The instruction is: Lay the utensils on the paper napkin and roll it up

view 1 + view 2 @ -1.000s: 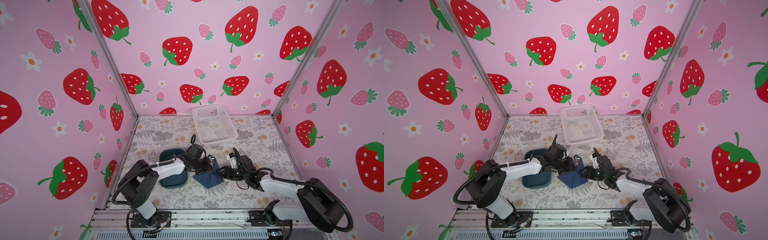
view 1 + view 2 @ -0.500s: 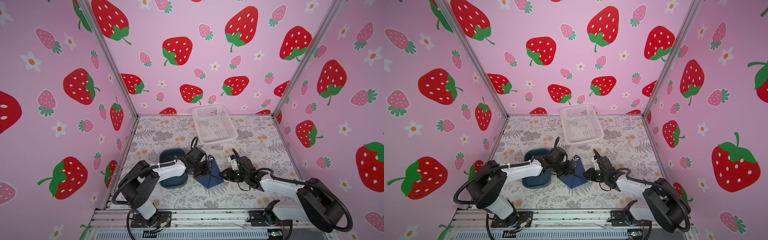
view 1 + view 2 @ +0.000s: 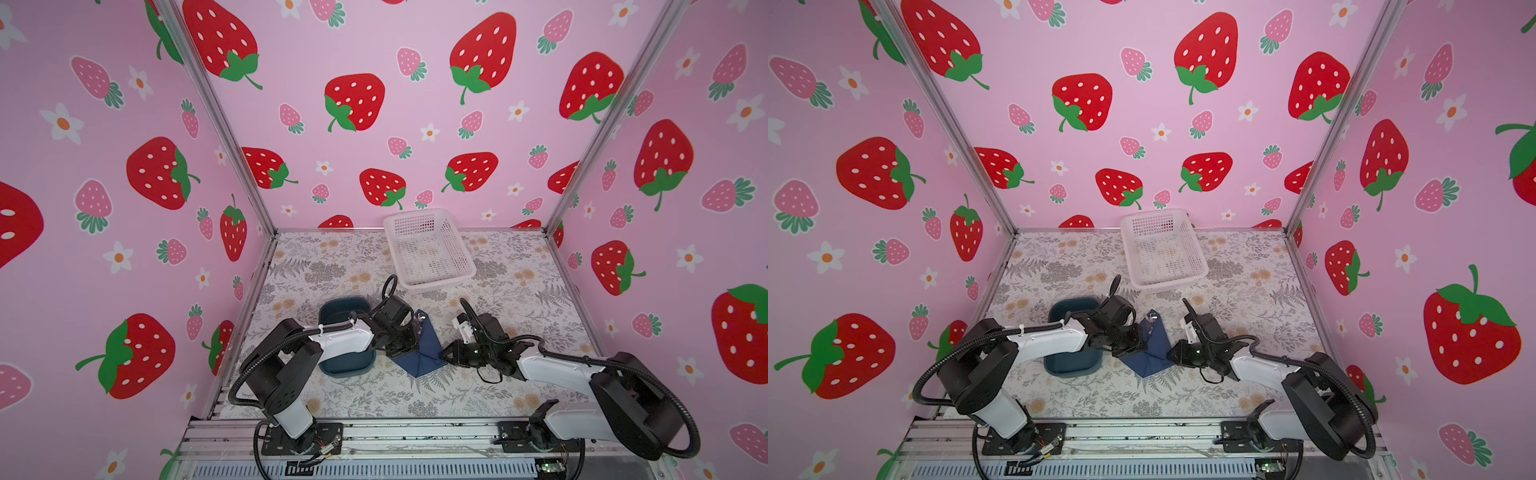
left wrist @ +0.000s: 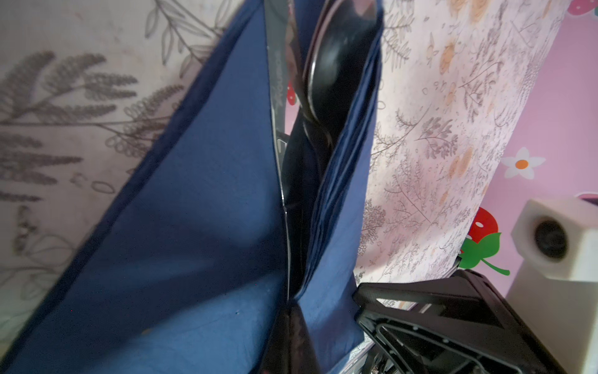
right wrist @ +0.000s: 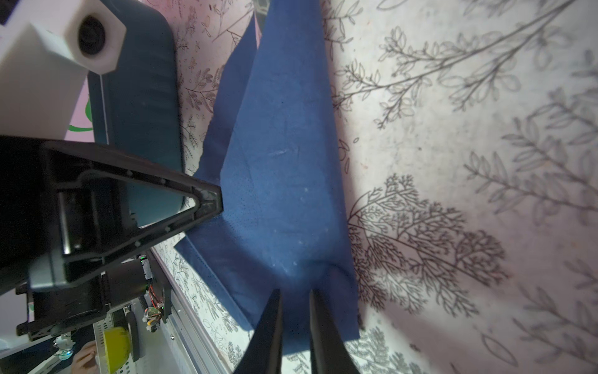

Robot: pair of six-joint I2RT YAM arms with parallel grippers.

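Floral-print tabletop [image 3: 519, 299]. White perforated plastic basket [image 3: 461, 249] at far middle, not in play. Teal rounded rectangular tray [image 3: 345, 306] left of centre, partly under my left arm.

Thin dark navy blue paper napkin [image 3: 426, 351] sits just right of the tray, between both grippers. It's folded into a narrow tent, long axis near-to-far, tip pointing far. Shiny silver metal utensils [image 4: 333, 64] are inside the fold, lying along the same axis. Left wrist view shows a spoon bowl with a flat blade beside it; I can't make out the fork.

Left gripper [image 3: 409, 347] is clamped on the left flap, holding it up over the cutlery. Right gripper [image 5: 295, 312] is at the napkin's right edge toward the near end. Its jaws are down to a slim gap with blue paper between them; can't tell if it's actually pinching.

My read: loading done, roll under way. Next move is a roll across the axis, left to right. Left arm carries the flap over while right pins its edge. Risk: cutlery sliding out the open far end.
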